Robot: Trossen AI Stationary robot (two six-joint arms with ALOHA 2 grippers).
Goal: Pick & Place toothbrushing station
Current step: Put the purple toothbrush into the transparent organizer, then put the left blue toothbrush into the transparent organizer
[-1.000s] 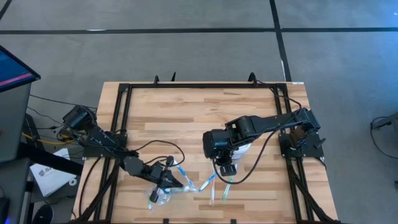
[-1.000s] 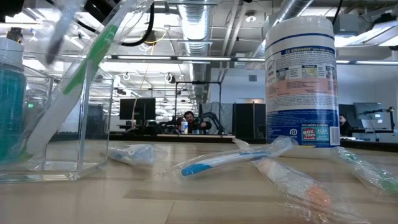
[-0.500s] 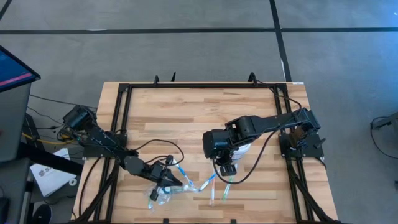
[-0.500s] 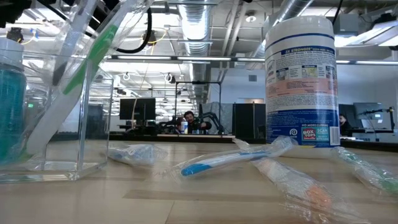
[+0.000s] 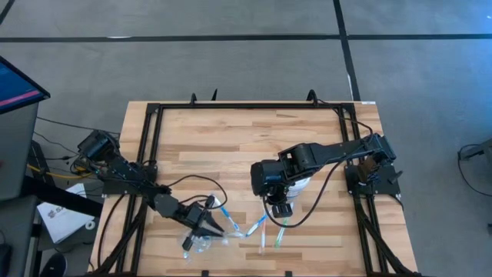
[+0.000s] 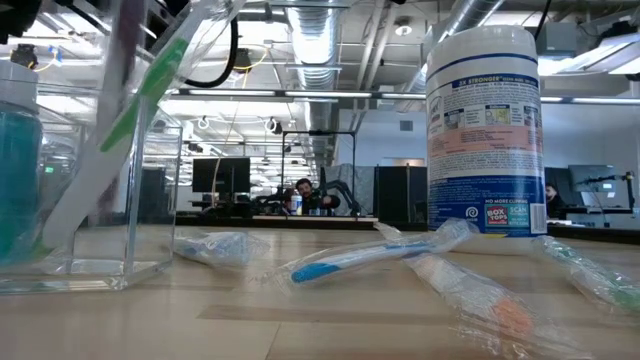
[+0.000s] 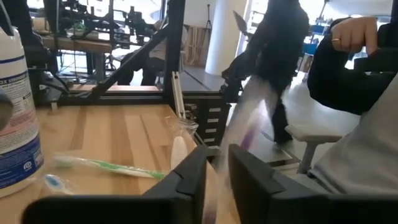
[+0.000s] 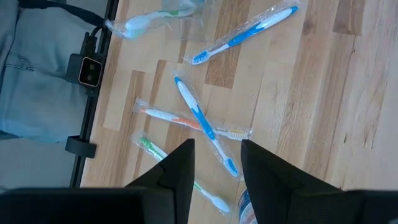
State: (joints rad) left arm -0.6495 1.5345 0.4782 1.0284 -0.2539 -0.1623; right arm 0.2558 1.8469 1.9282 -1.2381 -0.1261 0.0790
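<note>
toothbrushes [image 5: 265,227] strewn in front; far tabletop [image 5: 246,135] open

Blurred toothbrush [image 7: 239,134] between left fingers [image 7: 186,180]

Table [image 5: 246,138]: pale wood planks, matt.
Toothbrushes [image 8: 202,121]: plastic, in glossy clear wrappers, below right gripper [image 8: 214,163].
Holder [image 6: 100,180]: clear glossy plastic.

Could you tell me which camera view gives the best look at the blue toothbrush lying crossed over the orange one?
The right wrist view: the blue toothbrush shows whole there, lying across the orange toothbrush on the table. The high view shows only a small cluster of toothbrushes under the right arm. In the low and left wrist views I cannot pick that pair out.
</note>
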